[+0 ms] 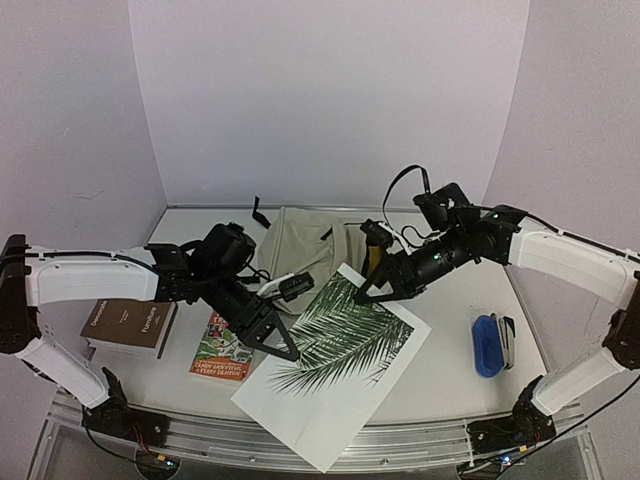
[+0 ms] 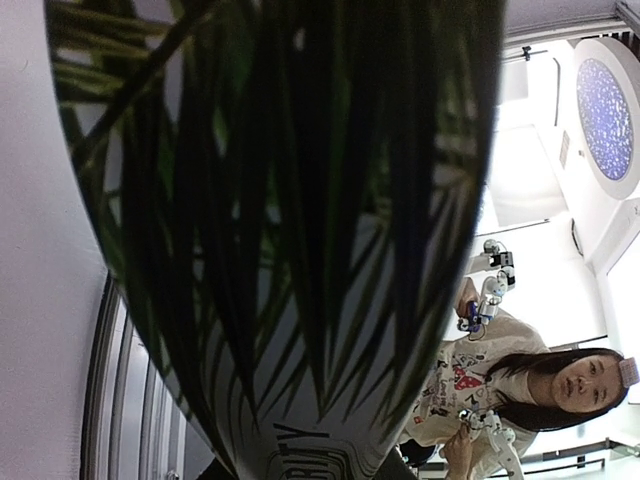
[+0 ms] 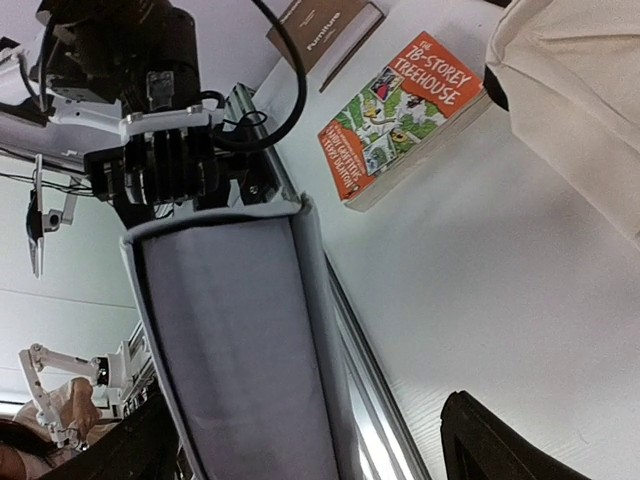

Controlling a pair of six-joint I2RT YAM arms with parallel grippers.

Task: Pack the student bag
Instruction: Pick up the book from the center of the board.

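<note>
The big book is white with dark green palm fronds. The bag is cream, the paperback orange and green, the hardback brown, the case blue.

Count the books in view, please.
3. A brown book lies far left, an orange paperback just right of it, and a large palm-leaf book sits centre, gripped by the left gripper. The student bag behind may hide more.
</note>
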